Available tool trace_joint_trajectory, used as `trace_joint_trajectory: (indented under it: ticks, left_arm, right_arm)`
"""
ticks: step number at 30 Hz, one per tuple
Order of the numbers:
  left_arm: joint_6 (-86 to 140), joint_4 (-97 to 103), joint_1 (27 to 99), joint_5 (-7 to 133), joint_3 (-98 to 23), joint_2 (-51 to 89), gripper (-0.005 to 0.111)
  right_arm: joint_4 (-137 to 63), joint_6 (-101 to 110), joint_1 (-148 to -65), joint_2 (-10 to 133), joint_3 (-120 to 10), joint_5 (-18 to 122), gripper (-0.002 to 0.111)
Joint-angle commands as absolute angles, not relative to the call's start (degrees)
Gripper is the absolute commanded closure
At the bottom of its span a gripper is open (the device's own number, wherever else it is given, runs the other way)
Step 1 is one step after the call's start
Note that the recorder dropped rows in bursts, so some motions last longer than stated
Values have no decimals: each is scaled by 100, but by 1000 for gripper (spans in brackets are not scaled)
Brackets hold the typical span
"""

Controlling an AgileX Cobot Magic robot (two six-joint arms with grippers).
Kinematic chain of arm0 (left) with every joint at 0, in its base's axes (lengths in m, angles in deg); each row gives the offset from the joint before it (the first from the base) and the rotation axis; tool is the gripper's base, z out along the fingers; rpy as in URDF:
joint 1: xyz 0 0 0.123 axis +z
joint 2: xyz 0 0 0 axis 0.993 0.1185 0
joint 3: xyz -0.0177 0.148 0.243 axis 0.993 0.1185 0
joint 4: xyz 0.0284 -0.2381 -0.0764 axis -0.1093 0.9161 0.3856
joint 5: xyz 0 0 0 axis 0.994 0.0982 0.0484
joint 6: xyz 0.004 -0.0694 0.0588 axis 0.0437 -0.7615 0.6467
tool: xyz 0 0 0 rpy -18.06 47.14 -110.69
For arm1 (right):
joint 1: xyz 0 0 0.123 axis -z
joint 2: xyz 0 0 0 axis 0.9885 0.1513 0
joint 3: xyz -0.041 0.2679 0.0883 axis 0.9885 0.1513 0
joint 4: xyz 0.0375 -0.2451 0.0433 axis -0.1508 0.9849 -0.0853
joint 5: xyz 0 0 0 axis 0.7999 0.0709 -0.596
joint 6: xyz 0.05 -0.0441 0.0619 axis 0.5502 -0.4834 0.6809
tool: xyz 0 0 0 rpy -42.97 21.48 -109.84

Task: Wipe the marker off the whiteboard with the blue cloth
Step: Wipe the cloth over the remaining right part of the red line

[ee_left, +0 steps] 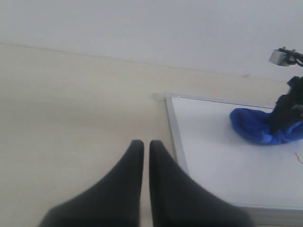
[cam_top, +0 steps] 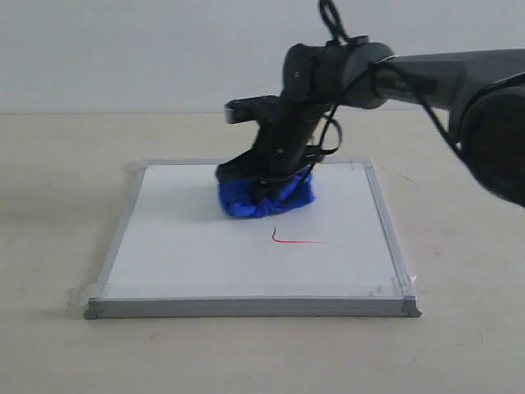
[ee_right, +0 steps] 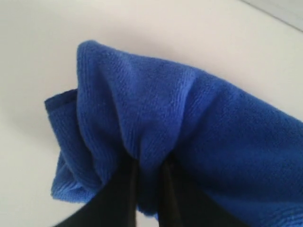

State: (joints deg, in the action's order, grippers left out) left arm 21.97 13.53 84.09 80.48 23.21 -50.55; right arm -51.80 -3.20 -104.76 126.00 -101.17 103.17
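The whiteboard [cam_top: 189, 246] lies flat on the table, grey-framed. A thin red marker line [cam_top: 302, 241] runs across its middle right, in front of the cloth. The blue cloth [cam_top: 264, 197] rests bunched on the board's far half, and my right gripper [cam_top: 267, 182] comes down on it from above, shut on a fold. In the right wrist view the cloth [ee_right: 189, 123] fills much of the frame, pinched between the dark fingers [ee_right: 118, 198]. My left gripper [ee_left: 147, 144] is shut and empty, hovering over the table beside the whiteboard's [ee_left: 222, 156] frame; the cloth [ee_left: 260, 126] shows far off.
The beige table [cam_top: 49, 205] surrounds the board on all sides. Clear tape bits [cam_top: 82, 289] hold the board's corners. The right arm [cam_top: 443, 78] stretches in from the upper right over the board's back edge.
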Motion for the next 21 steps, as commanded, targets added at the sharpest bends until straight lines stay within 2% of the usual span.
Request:
trace_joint_trajectory:
  ticks: [1,5,9,12,15,18,21]
  left_arm:
    - [2233,1349,8425,7962,2301,-5069,102]
    - [2233,1349,8425,7962,2301,-5069,102]
    - [2233,1349,8425,7962,2301,-5069,102]
    - [2233,1349,8425,7962,2301,-5069,102]
    - [2233,1349,8425,7962,2301,-5069,102]
    - [2233,1349,8425,7962,2301,-5069,102]
    - [2233,1349,8425,7962,2301,-5069,102]
  right_arm:
    - [-5452,-1055,-11233,12650,-10053,10007,108]
    - [-4394,-474,-11410,12650,-10053,10022,108]
    - [-2835,823,-11107,12650,-10053,10304,108]
    - [-2775,1122,-10525,12650,-10053,10783,108]
    - [-3432,308,-10179,12650,-9953,11543,108]
    - [-3959,36,-10453,12640,-9368,11511,108]
    - [-4233,2,-11210,12593,-8807,11510,108]
